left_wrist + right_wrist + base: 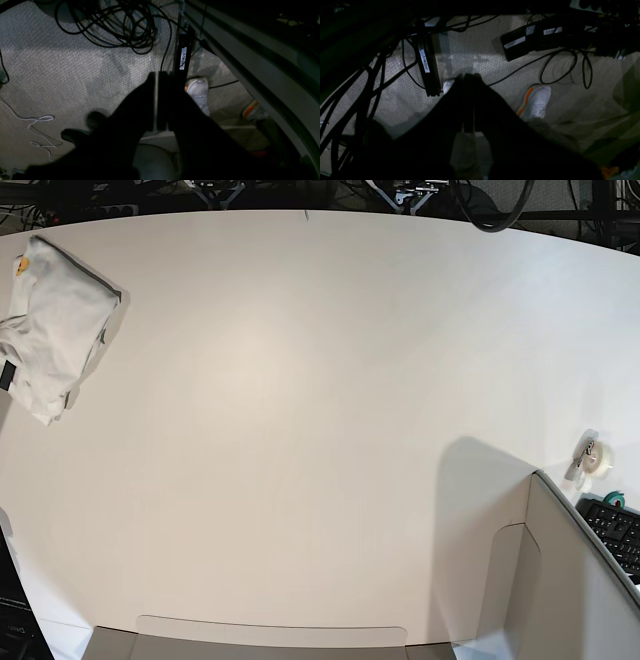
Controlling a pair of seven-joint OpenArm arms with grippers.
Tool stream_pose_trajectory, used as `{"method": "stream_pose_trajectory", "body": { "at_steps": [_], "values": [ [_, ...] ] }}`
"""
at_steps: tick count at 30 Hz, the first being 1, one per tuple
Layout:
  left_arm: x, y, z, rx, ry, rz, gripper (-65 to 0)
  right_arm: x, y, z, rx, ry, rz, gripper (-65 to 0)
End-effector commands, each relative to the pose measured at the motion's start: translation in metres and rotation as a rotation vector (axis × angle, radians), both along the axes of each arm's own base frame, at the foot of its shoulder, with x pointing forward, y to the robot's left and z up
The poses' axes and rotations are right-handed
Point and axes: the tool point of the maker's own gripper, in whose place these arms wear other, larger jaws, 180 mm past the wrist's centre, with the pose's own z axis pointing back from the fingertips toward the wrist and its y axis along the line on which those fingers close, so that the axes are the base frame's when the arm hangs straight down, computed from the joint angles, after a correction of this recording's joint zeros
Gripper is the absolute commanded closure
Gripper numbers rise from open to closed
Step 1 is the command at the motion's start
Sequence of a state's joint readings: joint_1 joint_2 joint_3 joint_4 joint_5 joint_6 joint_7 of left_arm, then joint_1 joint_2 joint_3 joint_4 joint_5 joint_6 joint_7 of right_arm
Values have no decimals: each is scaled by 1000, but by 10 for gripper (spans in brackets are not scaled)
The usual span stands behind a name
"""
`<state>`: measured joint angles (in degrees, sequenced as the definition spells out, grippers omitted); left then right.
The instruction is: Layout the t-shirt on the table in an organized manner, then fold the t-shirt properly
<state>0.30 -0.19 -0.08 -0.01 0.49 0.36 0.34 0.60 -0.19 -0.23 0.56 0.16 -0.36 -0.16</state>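
The white t-shirt [55, 320] lies bunched and partly folded at the far left edge of the big white table [300, 430], with a small yellow patch showing at its top corner. The ends of both arms just show at the top edge of the base view. In the left wrist view my left gripper [157, 75] is a dark silhouette with its fingers pressed together, shut on nothing, hanging over the carpeted floor beside the table's edge. The right wrist view shows my right gripper [468, 75] the same way: fingers together, empty, above the floor. Both are away from the shirt.
A roll of tape [594, 456] sits at the table's right edge next to a grey panel [560, 580] and a keyboard [618, 530]. On the floor lie coiled black cables [112, 25], a black bar labelled ASIMOV [426, 67] and a person's white shoe [535, 101].
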Motion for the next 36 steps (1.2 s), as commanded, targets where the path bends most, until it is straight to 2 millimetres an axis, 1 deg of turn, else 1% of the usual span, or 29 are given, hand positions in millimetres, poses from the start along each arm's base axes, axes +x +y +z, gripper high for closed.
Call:
{"method": "stream_pose_trajectory", "body": {
  "at_steps": [1,8,9,10,12,16,21,24,26,27,28,36],
  "values": [
    [3,-2,0,-6,-9,3,0,0,2,0,6,-5,-1,-3],
    [3,1,0,-3,-9,-8,0,0,2,0,6,-5,1,-3],
    [5,11,0,14,-12,-8,0,0,2,0,6,-5,1,-3],
    [4,28,0,40,-9,-7,0,0,2,0,6,-5,-1,-3],
    [6,55,2,81,-17,5,0,0,2,0,6,-5,1,-3],
    [9,93,6,139,-32,8,0,0,2,0,6,-5,1,-3],
    [16,93,6,140,-67,7,0,0,3,0,7,-5,-1,-3],
    [18,76,4,117,-77,5,0,0,7,0,14,-5,-1,-3],
    [18,70,3,108,-80,5,0,0,7,0,14,-5,1,-3],
    [18,62,2,95,-80,-2,0,0,6,0,12,-5,1,-3],
    [18,59,2,90,-78,-5,0,0,6,0,12,-5,1,-3],
    [18,60,2,91,-76,-6,0,0,6,0,12,-5,1,-3]
  ]
}}
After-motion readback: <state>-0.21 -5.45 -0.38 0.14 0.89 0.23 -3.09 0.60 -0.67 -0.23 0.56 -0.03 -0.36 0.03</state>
